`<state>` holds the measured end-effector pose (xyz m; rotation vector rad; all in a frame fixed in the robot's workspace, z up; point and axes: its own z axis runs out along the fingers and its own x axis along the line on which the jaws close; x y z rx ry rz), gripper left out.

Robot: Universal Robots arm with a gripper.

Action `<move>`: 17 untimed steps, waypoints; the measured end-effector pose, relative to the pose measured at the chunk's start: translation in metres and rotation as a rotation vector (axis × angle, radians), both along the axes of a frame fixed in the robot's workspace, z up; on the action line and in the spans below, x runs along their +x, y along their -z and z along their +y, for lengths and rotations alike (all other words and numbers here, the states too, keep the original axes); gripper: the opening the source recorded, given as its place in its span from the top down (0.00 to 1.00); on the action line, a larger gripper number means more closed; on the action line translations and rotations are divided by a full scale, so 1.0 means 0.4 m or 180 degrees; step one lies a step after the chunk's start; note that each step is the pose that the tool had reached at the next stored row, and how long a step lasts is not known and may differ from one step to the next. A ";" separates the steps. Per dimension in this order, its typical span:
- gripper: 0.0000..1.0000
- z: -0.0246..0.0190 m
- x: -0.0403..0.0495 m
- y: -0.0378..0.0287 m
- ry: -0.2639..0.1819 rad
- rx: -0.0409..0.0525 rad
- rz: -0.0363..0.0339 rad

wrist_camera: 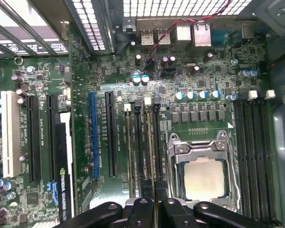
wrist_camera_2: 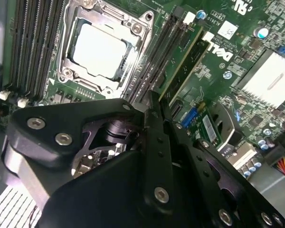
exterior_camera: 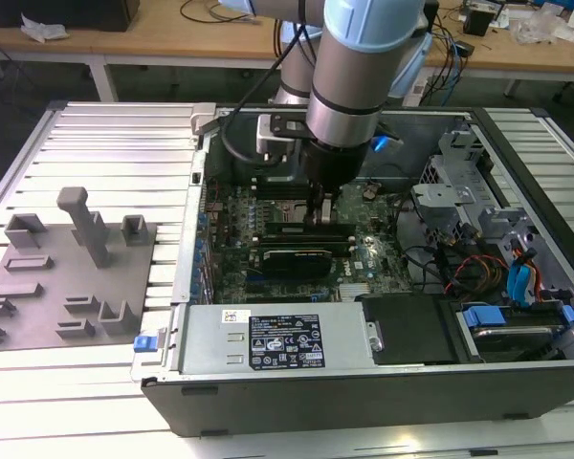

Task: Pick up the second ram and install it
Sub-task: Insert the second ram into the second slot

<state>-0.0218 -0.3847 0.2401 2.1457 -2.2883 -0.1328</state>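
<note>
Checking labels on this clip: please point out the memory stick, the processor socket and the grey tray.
memory stick [wrist_camera_2: 184, 62], second wrist view, midway along its length.
processor socket [wrist_camera: 203, 179], first wrist view, the pale square at its middle.
grey tray [exterior_camera: 50, 284], exterior view, a bare patch of its base.

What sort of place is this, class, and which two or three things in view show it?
Probably a robotics lab or workshop: an open computer case lies on a slatted table, a robot arm holds a ram in its gripper over the motherboard, and cable-strewn benches stand behind.
</note>
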 end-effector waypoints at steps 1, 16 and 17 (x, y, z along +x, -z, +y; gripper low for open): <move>0.87 0.000 -0.002 0.005 0.0000 0.0000 0.0000; 0.87 0.000 -0.012 0.027 -0.0030 0.0002 0.0000; 0.87 -0.003 -0.012 0.027 -0.0029 0.0002 0.0000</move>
